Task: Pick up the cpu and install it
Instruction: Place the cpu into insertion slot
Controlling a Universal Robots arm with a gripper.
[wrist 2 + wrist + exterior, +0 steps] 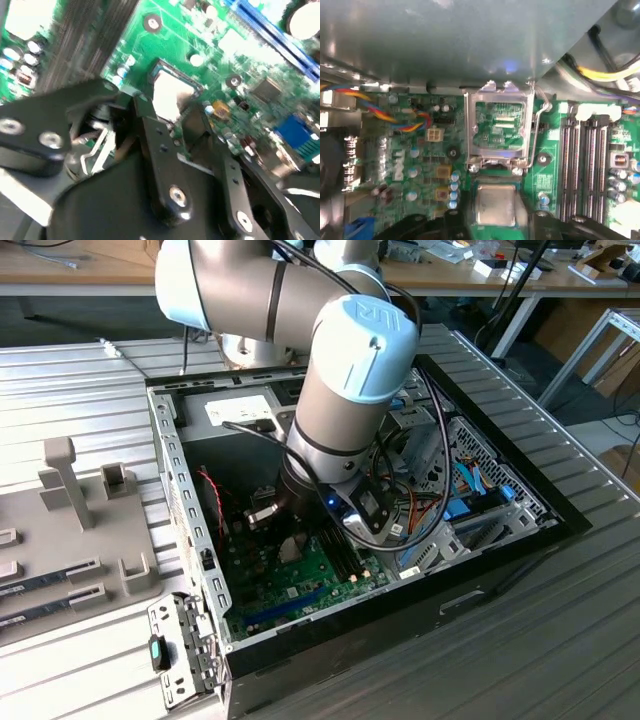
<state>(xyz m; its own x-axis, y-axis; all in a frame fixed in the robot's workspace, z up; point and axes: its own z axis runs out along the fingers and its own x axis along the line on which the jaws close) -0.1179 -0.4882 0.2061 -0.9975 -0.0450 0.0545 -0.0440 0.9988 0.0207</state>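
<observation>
One small silver-topped cpu (495,205) sits in the socket on the green motherboard (410,165), lying flat between the two black fingers (165,165) of the claw (185,117); in the second wrist view the same bright square (170,95) shows just past the fingertips. The fingers stand spread to either side of the chip, and I cannot tell whether their tips touch its edges, so the claw reads as open around the cpu, not clamped on it. Just beyond the chip the socket's metal load frame (497,125) stands hinged up, with its wire lever (536,135) along one side. Farther off run the dark memory slots (585,165), and a bundle of coloured wires (395,115) lies on the other side.

The chip looks light, stiff and thin, with a smooth metal lid that would be slippery; its underside contacts are likely delicate, so the plain side edges are the place to hold it, kept level.

In the exterior view the arm (350,390) reaches steeply down into the open computer case (500,540) on the ribbed bench (90,400), wrist pointing at the board.
</observation>
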